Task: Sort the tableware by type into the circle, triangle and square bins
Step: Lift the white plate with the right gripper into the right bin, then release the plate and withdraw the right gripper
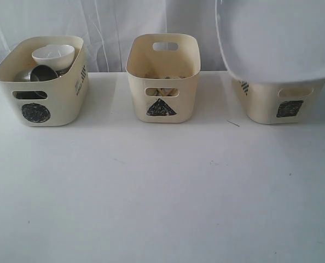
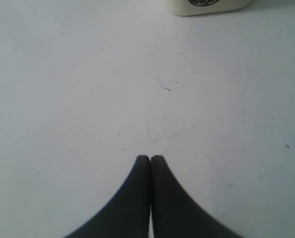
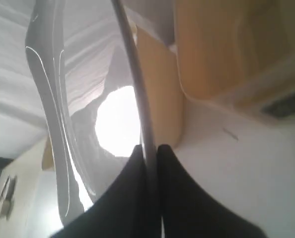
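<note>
The large white plate (image 1: 277, 38) is pinched by its rim in the narrowly closed right gripper (image 3: 148, 148), tilted, with the square bin (image 1: 272, 104) just below the gripper. Since only a thin edge is held, the plate could be twisted loose, or caught on the bin's rim if lowered off-centre. The left gripper (image 2: 150, 157) is closed on nothing above the surface (image 2: 88, 74).
</note>
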Controlling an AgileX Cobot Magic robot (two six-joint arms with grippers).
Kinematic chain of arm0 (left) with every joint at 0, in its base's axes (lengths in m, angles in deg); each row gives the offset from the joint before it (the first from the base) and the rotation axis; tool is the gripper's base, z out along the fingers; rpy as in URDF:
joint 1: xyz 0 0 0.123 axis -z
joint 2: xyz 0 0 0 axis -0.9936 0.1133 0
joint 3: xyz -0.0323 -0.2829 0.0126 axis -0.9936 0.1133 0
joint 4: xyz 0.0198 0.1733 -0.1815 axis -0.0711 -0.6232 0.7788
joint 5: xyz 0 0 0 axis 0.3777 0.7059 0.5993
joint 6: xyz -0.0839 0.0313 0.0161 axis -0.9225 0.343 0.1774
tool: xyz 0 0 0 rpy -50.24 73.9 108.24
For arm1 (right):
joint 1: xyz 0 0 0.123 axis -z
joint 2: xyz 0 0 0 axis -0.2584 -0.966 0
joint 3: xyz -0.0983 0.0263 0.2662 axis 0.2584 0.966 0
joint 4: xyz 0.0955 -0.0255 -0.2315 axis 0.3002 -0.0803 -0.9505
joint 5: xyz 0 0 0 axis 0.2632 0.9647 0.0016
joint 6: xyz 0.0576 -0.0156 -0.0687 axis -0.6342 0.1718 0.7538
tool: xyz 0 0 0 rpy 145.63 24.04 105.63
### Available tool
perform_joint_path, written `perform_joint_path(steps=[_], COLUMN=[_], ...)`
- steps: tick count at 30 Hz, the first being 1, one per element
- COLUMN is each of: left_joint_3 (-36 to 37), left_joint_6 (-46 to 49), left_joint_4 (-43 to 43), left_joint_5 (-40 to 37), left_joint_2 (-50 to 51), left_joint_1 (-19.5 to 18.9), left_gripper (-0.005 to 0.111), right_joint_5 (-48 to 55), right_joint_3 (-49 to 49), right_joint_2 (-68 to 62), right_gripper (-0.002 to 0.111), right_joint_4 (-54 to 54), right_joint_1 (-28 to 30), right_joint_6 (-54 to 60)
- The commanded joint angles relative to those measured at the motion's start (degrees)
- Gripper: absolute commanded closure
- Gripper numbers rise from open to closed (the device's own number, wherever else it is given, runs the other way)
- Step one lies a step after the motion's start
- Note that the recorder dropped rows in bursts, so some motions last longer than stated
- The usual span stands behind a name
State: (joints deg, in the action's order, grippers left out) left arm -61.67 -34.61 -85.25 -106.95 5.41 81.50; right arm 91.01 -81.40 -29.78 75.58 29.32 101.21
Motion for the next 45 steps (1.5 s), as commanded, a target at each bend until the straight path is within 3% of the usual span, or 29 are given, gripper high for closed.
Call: perform_joint_path(steps=[1, 9, 17, 23, 32, 40, 45], left_joint_3=[0.28, 0.28, 0.28, 0.28, 0.28, 0.28, 0.28], left_joint_6=[-0.05, -0.05, -0.05, -0.05, -0.05, -0.05, -0.05], left_joint_4=[0.41, 0.41, 0.41, 0.41, 0.41, 0.41, 0.41], left_joint_5=[0.08, 0.08, 0.08, 0.08, 0.08, 0.08, 0.08], left_joint_2=[-0.16, -0.16, -0.16, -0.16, -0.16, -0.16, -0.16], left_joint_1=[0.53, 0.53, 0.53, 0.53, 0.53, 0.53, 0.53], left_gripper=[0.107, 0.107, 0.107, 0.107, 0.107, 0.107, 0.107], right_joint_5=[-7.03, -24.38, -43.40, -52.57, -54.85, -51.79, -45.55], right_joint_3=[-9.87, -18.45, -18.69, -18.69, -18.69, -18.69, -19.25], right_joint_2=[-2.45, -8.24, -12.13, -15.06, -16.13, -16.22, -11.94], right_gripper=[0.108, 0.108, 0.108, 0.108, 0.107, 0.074, 0.074], right_joint_4=[9.73, 8.63, 7.30, -2.79, -7.05, -7.20, -7.20], right_joint_1=[-0.27, -3.55, -12.57, -17.29, -19.67, -19.67, -19.67], right_joint_6=[-2.37, -0.66, 10.96, 13.71, 13.71, 13.15, 13.10])
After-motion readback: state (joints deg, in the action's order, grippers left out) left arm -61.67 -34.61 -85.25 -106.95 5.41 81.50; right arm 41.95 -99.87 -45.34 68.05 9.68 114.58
